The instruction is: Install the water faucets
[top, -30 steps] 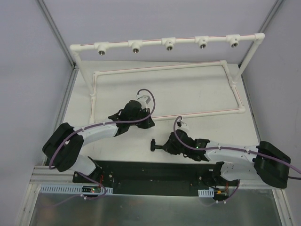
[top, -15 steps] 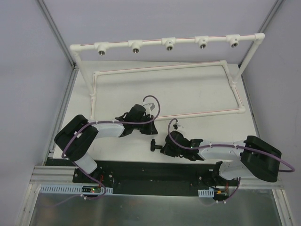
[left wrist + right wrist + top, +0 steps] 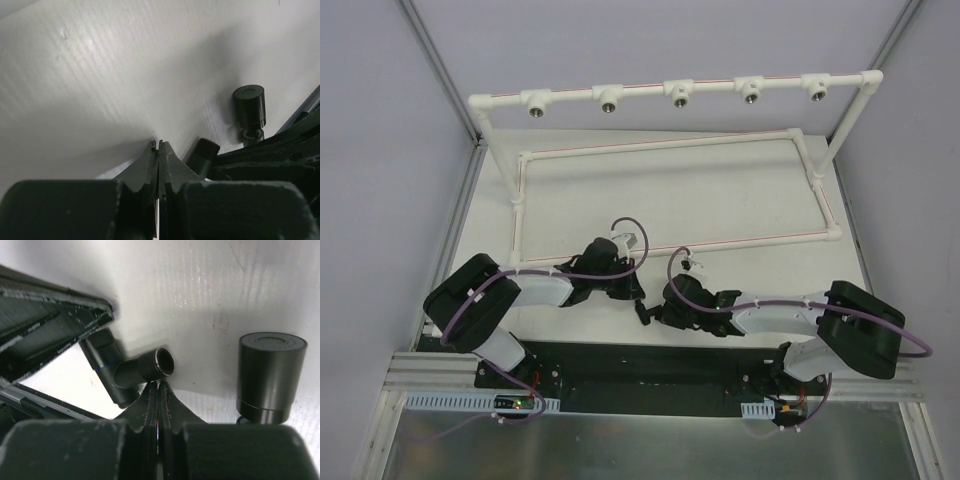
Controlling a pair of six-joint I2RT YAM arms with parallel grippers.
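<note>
Where the two arms meet at about 6 o'clock on the counter (image 3: pixel 740 205), just ahead of the black base plate (image 3: pixel 640 365), one faucet sits between the tool tips.

Right tool (image 3: pixel 158 386): fingers pressed fully together, nothing held. Its tips sit just under the T-shaped faucet (image 3: pixel 140 371), and I cannot tell if they touch.

That faucet lies flat. Its threaded side stem has an open mouth pointing to about 2 o'clock in the right wrist view. Its crossbar runs roughly 11 to 5 and is partly under the other arm's tool.

The stubby cylinder (image 3: pixel 271 375) is at 3 o'clock from the right tool's tips. It stands on end with its long axis upright and its flat top up, apart from the T part.

Left tool (image 3: pixel 158 146): fingers also fully together and gripping nothing, with the tips low over bare counter. From there the cylinder is at 2 o'clock and the threaded stem at 4 o'clock, close by.

The counter surface is matte white with a faint ribbed texture and a few scuffs.

Further back a white pipe loop (image 3: pixel 670 144) lies flat on the counter. At 12 o'clock a raised white rail (image 3: pixel 705 86) carries five fittings (image 3: pixel 680 96) with their metal mouths facing forward.

Plain pale lilac walls (image 3: pixel 380 150) stand at 9, 12 and 3 o'clock.
</note>
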